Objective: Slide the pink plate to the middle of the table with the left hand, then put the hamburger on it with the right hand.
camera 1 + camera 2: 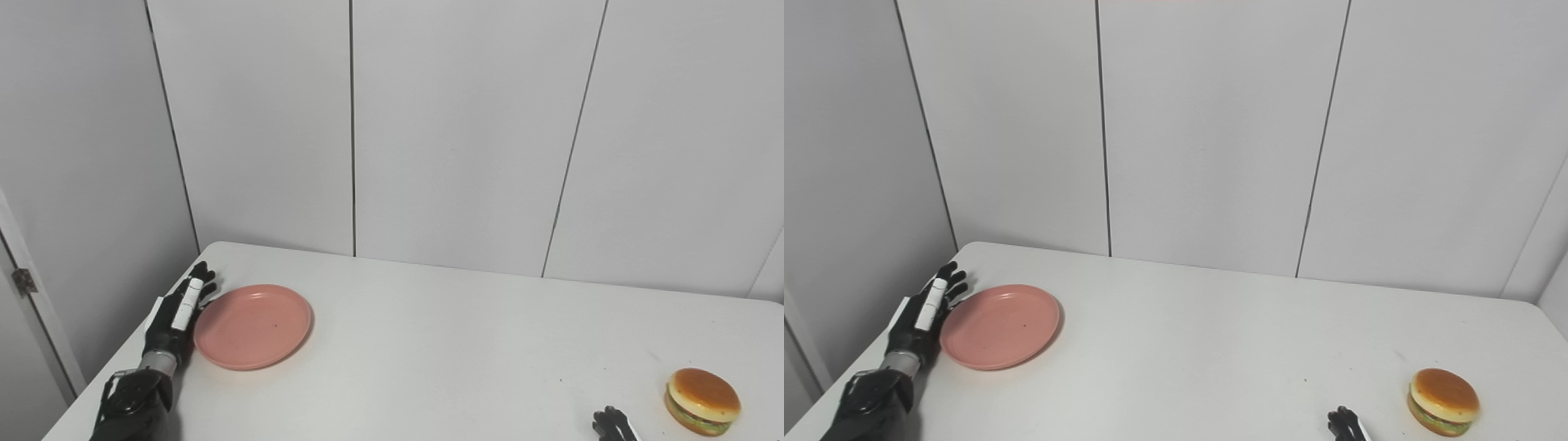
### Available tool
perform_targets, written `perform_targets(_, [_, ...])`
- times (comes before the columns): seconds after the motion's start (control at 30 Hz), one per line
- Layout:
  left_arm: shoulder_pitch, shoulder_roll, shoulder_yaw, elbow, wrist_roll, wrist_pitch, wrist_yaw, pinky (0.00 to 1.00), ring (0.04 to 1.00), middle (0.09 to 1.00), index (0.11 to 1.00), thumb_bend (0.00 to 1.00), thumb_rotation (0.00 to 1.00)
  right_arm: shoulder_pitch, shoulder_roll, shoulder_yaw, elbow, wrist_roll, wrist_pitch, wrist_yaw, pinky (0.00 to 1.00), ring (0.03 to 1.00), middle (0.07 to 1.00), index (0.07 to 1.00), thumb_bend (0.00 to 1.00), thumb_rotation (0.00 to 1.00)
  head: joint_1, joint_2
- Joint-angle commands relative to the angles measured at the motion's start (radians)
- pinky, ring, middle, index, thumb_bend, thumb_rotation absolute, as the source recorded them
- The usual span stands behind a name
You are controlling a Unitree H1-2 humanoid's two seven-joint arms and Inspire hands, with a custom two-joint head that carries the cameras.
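Pink plate [253, 326] is seen on the table's [429, 355] left side, left hand [177, 315] laid flat against its left rim, fingers extended, nothing gripped. Hamburger [702, 401] sits far right near the front edge. Right hand [612, 424] just beside it, mostly cropped; finger state cannot be told.

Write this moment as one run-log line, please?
stage: plate slide starting | left hand: open, against pink plate left rim | right hand: barely in view | hamburger: on table, untouched
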Motion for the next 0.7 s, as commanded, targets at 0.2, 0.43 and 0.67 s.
perform_targets(0.2, [-0.019,-0.011,-0.037,-0.092,0.015,0.019,-0.005,0.8,0.919,0.89,0.902,0.92,0.84,0.027,0.008,0.025,0.008,-0.018,0.08,0.005,1.0,0.946,0.93,0.938,0.9,0.93,-0.003,0.003])
perform_targets(0.43, [-0.007,-0.028,-0.039,-0.165,0.007,0.07,-0.006,0.8,0.915,0.888,0.892,0.91,0.83,0.028,0.009,0.028,0.005,-0.022,0.08,0.003,1.0,0.948,0.93,0.936,0.9,0.93,-0.008,0.005])
perform_targets(0.67, [0.005,-0.048,-0.043,-0.229,0.014,0.115,0.015,0.77,0.911,0.878,0.888,0.96,0.82,0.03,0.008,0.03,-0.001,-0.028,0.081,0.001,1.0,0.954,0.929,0.934,0.89,0.93,-0.011,0.008])
